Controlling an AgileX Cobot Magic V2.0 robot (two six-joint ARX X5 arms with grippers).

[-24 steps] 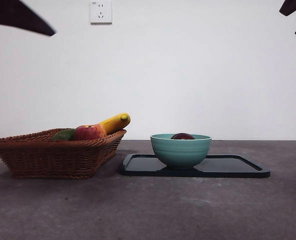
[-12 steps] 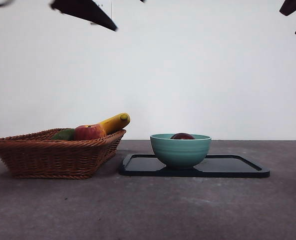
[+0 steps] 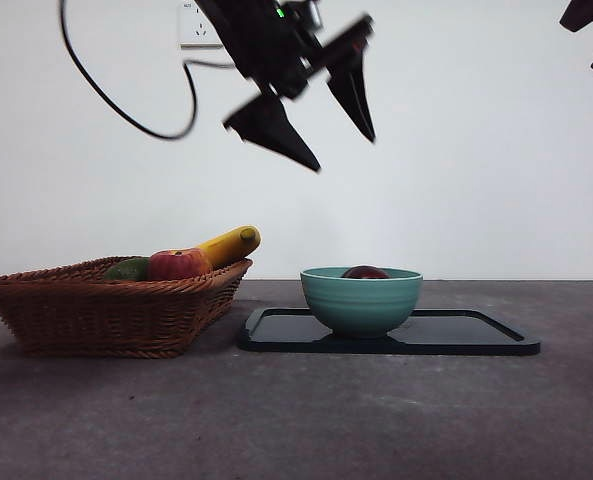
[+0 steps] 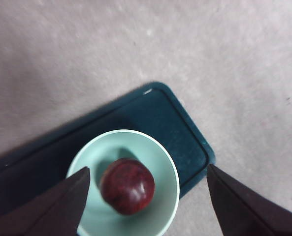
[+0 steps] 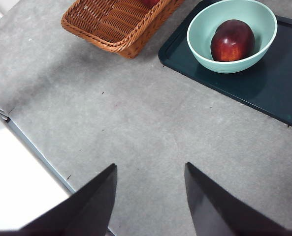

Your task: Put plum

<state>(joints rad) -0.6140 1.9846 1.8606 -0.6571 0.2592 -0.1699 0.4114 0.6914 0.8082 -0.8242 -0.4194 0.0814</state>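
1. Lower centre of the front view: the plum [image 3: 365, 272] sits in the teal bowl [image 3: 362, 302] on the black tray [image 3: 476, 332].
2. Upper centre: the left gripper [image 3: 334, 128] hangs above, jaws wide, empty. A skewed descent could clip the rim and tip the bowl.
3. Top right: the right gripper [image 5: 150, 196] waits, open, holding nothing.

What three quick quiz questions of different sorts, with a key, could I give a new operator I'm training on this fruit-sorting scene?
1. True or false: the glossy dark maroon plum lies in the woven wicker basket.
2. Which pincer hangs open above the pale green ceramic bowl? A) left B) right
3. Fill in: the bowl stands on a flat black ____.

Key:
1. False; it is in the bowl.
2. A, the left pincer; the right pincer waits apart.
3. Tray.
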